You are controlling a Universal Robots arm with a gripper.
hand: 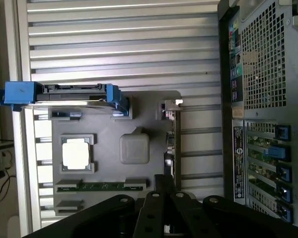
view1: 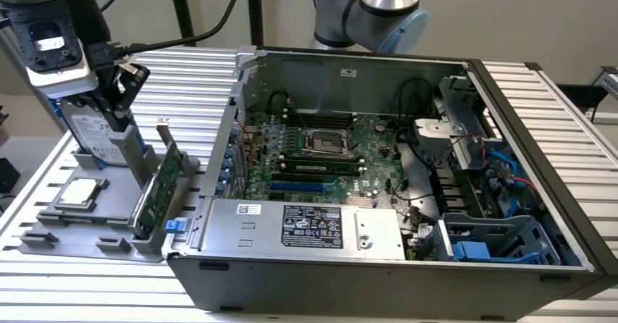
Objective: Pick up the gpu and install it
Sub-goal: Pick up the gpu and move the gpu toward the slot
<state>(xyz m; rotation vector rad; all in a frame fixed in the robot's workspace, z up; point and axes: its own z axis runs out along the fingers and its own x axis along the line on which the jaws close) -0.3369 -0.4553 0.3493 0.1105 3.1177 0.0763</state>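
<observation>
The gpu (view1: 156,189) stands on its long edge in a slot of the grey holder tray (view1: 58,236), green board facing the exterior view's right, silver bracket at its far end. In the wrist view the gpu (hand: 171,144) appears edge-on as a thin strip beside the computer case. My gripper (view1: 124,84) hangs above the tray, higher than the card and a little toward the exterior view's left of it. Its black fingers (hand: 164,191) meet high over the tray, beside the card. The gripper (hand: 164,198) is shut with nothing in it.
The open computer case (view1: 386,77) lies to the exterior view's right of the tray, motherboard (view1: 328,153) and blue slot (view1: 294,187) exposed. On the tray stand a hard drive with blue rails (hand: 64,94), a square silver CPU (hand: 77,152) and a memory stick (hand: 99,187). A second arm (view1: 372,11) stands behind the case.
</observation>
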